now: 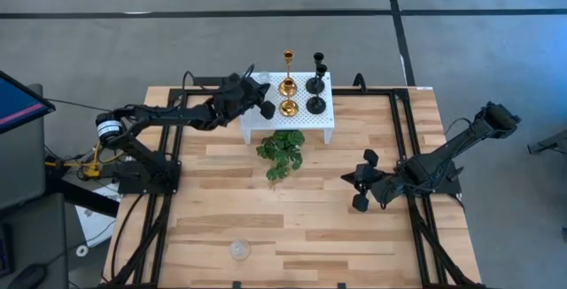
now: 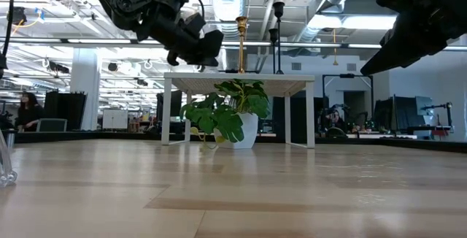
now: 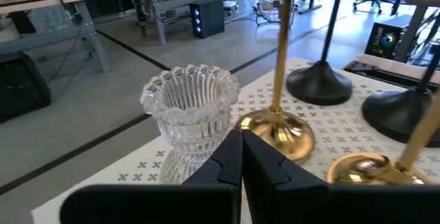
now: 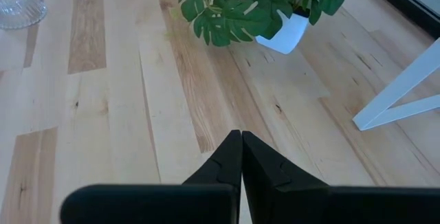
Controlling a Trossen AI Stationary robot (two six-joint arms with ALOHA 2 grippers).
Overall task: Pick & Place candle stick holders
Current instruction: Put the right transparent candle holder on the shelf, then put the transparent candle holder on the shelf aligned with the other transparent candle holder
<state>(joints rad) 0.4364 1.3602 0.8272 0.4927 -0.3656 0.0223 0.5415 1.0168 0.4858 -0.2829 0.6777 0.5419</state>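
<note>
On the white perforated stand (image 1: pixel 266 129) at the table's far side stand two gold holders (image 1: pixel 288 85), two black holders (image 1: pixel 316 83) and one clear ribbed glass holder (image 3: pixel 189 110), each on its round base. A second clear glass holder (image 1: pixel 239 250) stands on the table near the front edge. My left gripper (image 3: pixel 240 148) is shut and empty over the stand's left part, its tips close beside the glass holder; I see no touch. My right gripper (image 4: pixel 240 145) is shut and empty above the table at the right, pointing toward the plant.
A green leafy plant (image 1: pixel 281 152) in a white pot stands on the table just in front of the stand. The stand's white legs (image 4: pixel 399 100) reach the table. Bare wood lies across the table's middle and front. A person sits far off in the room (image 2: pixel 29 110).
</note>
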